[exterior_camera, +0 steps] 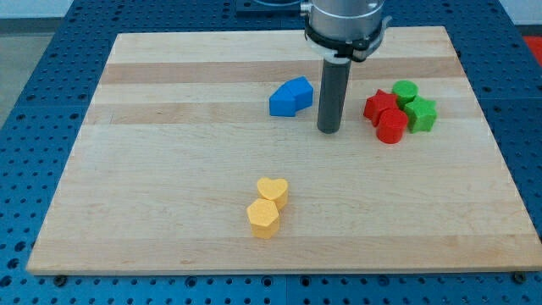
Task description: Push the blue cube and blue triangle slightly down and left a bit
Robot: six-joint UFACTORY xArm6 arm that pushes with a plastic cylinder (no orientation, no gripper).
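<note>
Wooden board (169, 102) carrying three clusters of blocks, with my tip (329, 131) resting on the surface just right of the blue pair and slightly below its lower edge. The rod has no jaws and holds nothing; it appears a little apart from the blue pair, though contact cannot be ruled out from this angle. The blue cube (282, 102) and blue triangle (299, 88) sit touching, above the board's centre, merged into one blue mass. At the view's right lie the red star (379, 104), red cylinder (391, 127), green cylinder (405, 90) and green star (421, 113), packed together; near the bottom centre sit the yellow heart (273, 190) and yellow hexagon (263, 218), touching. Risks, as judged: from its low position, a leftward push would catch only the pair's lower right corner, rotating it or splitting triangle from cube; starting higher suits a down-left course. An overlong stroke would exceed the small shift asked. The red blocks lie near the rod's right, so a wide repositioning could nudge them. Hard to make out: the seam between the blue blocks, and which shape is which; the arm is cut off at the top
</note>
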